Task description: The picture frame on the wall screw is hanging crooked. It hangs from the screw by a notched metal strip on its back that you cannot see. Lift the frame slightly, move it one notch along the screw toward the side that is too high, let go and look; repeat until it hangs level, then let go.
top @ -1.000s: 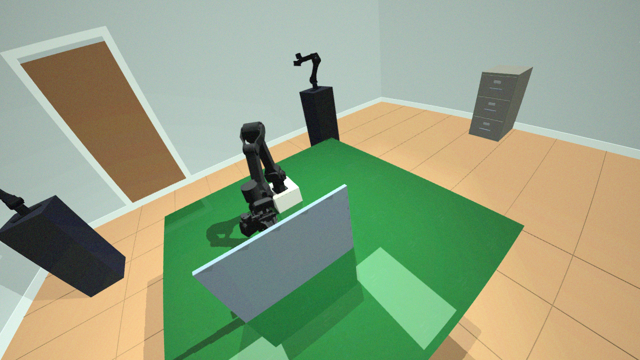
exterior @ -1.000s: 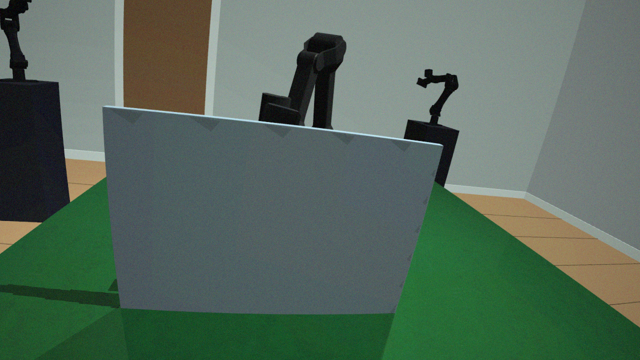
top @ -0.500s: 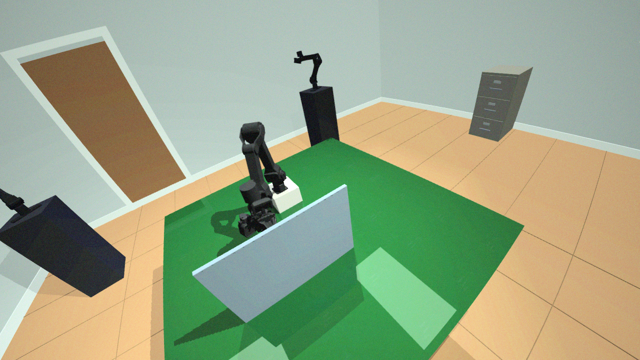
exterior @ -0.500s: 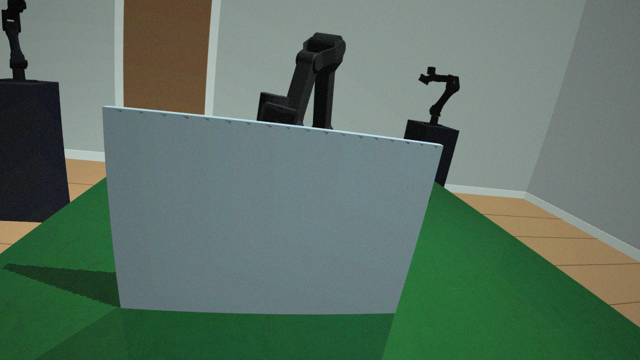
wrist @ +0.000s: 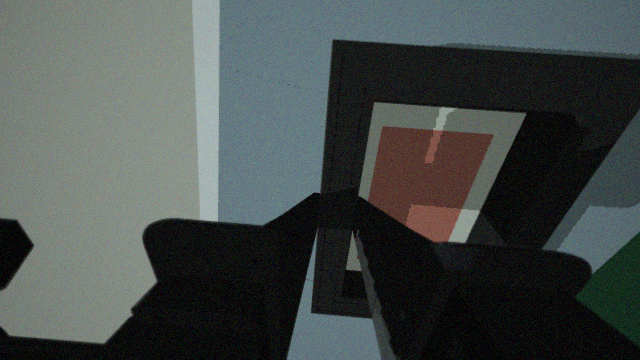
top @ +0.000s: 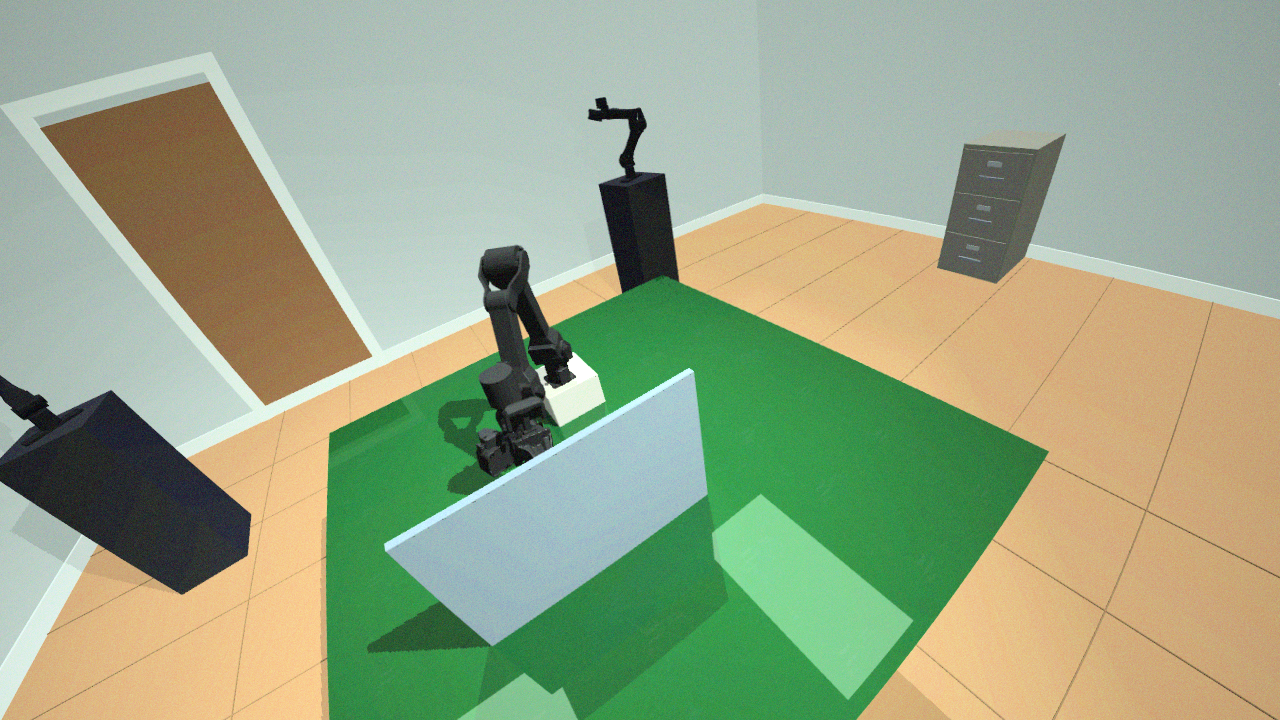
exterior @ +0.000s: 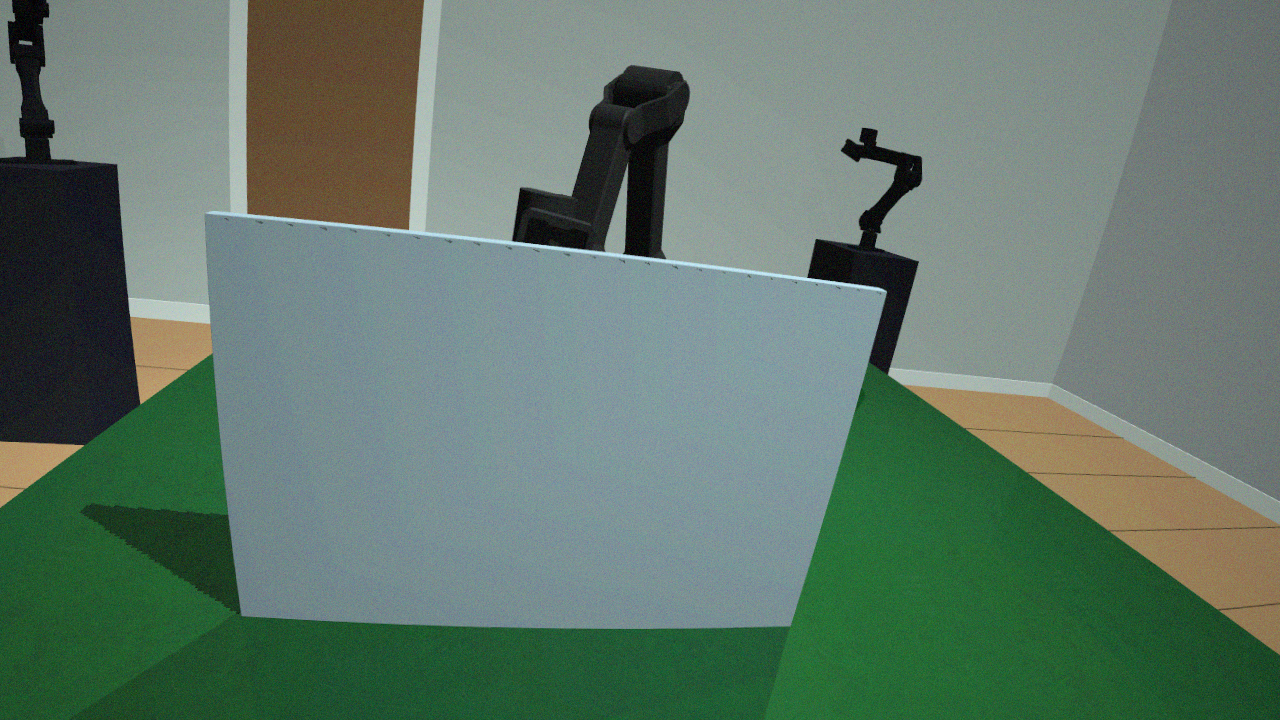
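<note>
We see gripper (wrist: 335, 201) shut on pic frame (wrist: 347, 70), gripping its L border in wrist view; rest of frame lies R of fingers, on wall panel (top: 572, 510) (exterior: 537, 429) (wrist: 270, 125). Next shift prob. runs along panel; high side unclear.

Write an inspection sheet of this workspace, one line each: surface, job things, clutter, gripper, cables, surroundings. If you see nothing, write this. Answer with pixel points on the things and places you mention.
Surface: green mat (top: 850, 429) (exterior: 966, 537) on tan tiled floor (top: 1118, 402) (exterior: 1118, 501); pale blue upright panel (top: 581, 519) (exterior: 537, 429) stands on it.
Job's things: black rectangular picture frame (wrist: 425, 75) with red centre, at the panel; screw not visible; level or crooked, cannot tell.
Clutter: nothing seen.
Grippers: jaws closed on the frame's border.
Cables: nothing seen.
Surroundings: two dark pedestals (top: 134, 492) (exterior: 62, 295) with black arms, brown door (top: 205, 241) (exterior: 331, 107), grey three-drawer metal-looking cabinet (top: 980, 228).
</note>
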`<action>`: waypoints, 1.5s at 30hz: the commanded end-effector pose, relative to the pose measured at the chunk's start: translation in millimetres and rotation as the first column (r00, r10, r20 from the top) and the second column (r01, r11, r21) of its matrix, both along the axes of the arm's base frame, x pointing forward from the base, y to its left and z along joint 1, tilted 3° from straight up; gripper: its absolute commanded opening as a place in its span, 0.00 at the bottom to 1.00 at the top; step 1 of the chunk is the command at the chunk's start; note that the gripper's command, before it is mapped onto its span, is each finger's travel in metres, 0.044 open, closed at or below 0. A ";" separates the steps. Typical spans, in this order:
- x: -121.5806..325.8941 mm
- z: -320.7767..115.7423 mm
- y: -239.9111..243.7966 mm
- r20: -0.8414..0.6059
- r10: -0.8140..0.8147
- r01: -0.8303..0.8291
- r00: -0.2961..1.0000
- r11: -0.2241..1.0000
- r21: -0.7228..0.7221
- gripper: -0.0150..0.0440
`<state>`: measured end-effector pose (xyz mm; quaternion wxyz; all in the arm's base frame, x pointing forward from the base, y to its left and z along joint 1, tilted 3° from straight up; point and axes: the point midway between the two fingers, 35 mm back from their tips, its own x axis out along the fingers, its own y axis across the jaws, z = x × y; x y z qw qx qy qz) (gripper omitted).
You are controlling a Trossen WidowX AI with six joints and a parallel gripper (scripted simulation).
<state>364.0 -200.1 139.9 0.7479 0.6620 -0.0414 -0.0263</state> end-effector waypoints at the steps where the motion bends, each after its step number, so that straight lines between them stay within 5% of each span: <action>1: 0.5 -0.1 -0.2 0.005 0.003 -0.003 1.000 1.000 -0.010 0.25; 33: 0.4 -4.2 -1.0 0.004 0.000 0.000 1.000 1.000 0.002 0.25; 45: 0.4 -5.7 -1.3 0.014 0.003 -0.004 1.000 0.994 0.108 0.25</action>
